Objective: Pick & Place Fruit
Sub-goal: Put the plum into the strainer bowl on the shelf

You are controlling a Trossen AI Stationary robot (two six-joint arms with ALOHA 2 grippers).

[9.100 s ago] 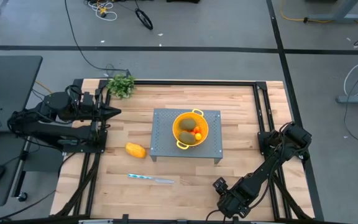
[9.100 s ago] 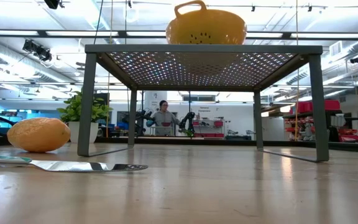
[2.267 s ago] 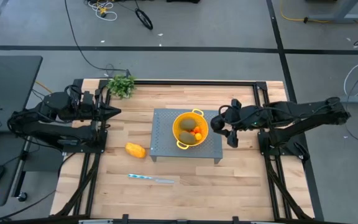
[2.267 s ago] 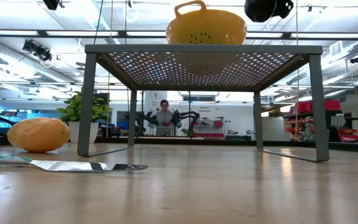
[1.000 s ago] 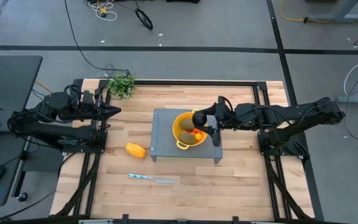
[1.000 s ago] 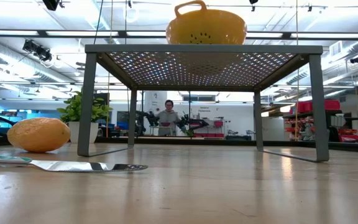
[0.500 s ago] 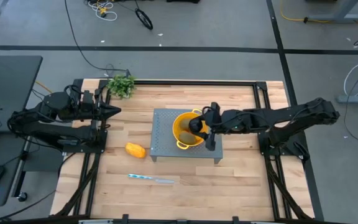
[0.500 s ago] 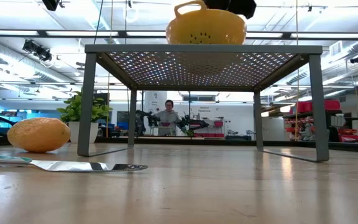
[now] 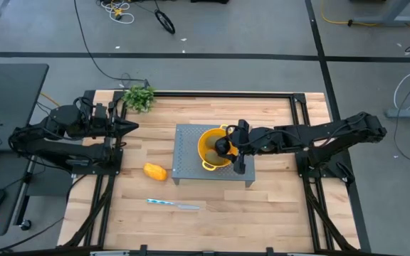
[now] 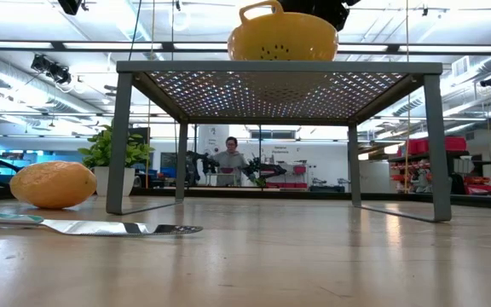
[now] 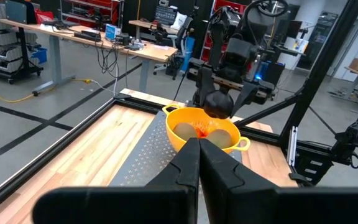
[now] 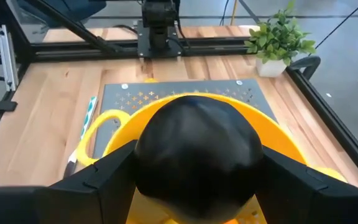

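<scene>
Right end effector (image 12: 194, 163) grips smooth round blackish fruit (image 12: 199, 150) over perforated yellow colander (image 9: 206, 151)

Two dark, near-black jointed arms, each built of rounded motor housings linked by slim straight segments, flank the yellow colander (image 9: 216, 148). The left gripper (image 11: 199, 163) ends in two matte black, wedge-shaped fingers tapering to flat tips. The right gripper (image 12: 197, 171) has broad, angular black fingers (image 12: 98, 180) with bevelled edges. Thin black cables run along the right arm's wrist housing above the colander.
</scene>
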